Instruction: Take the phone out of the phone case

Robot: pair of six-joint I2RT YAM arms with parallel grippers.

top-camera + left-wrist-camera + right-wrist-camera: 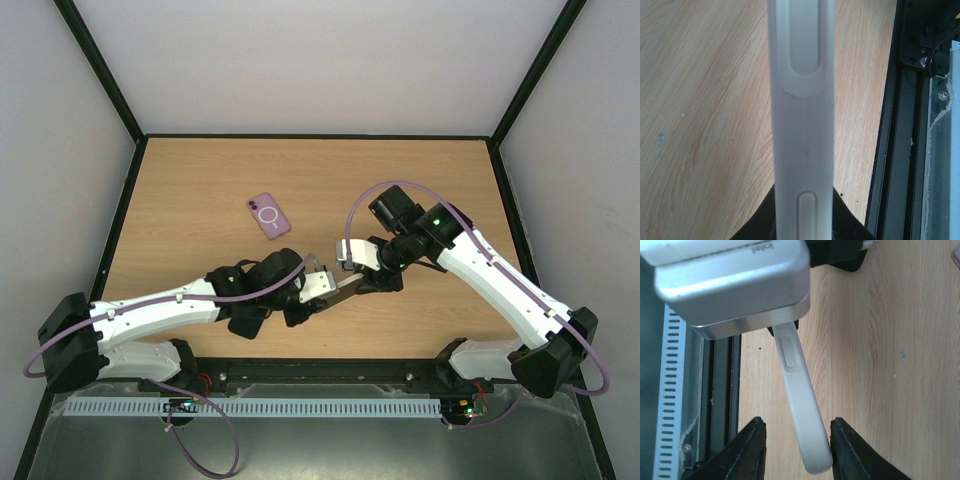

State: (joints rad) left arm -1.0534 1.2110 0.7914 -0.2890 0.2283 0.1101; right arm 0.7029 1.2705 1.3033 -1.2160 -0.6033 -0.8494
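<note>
The wooden table fills the middle of the top view, with a black frame rail along its near edge. The left arm reaches in from the lower left and the right arm from the lower right. They meet just below the centre of the frame.

Between them is the white phone case, turned edge-on. From that edge I cannot tell whether anything sits inside it. The left gripper is closed on one end of it. In the left wrist view the case rises from between the dark fingers at the bottom and runs straight up the frame.

The right gripper is partly open around the case's other, rounded end. One finger stands clear of it, and the other is just beside it, perhaps touching. A silver camera housing fills the upper left of that view.

The purple phone, with a white ring on its upward face, lies flat left of centre, well apart from both grippers.
</note>
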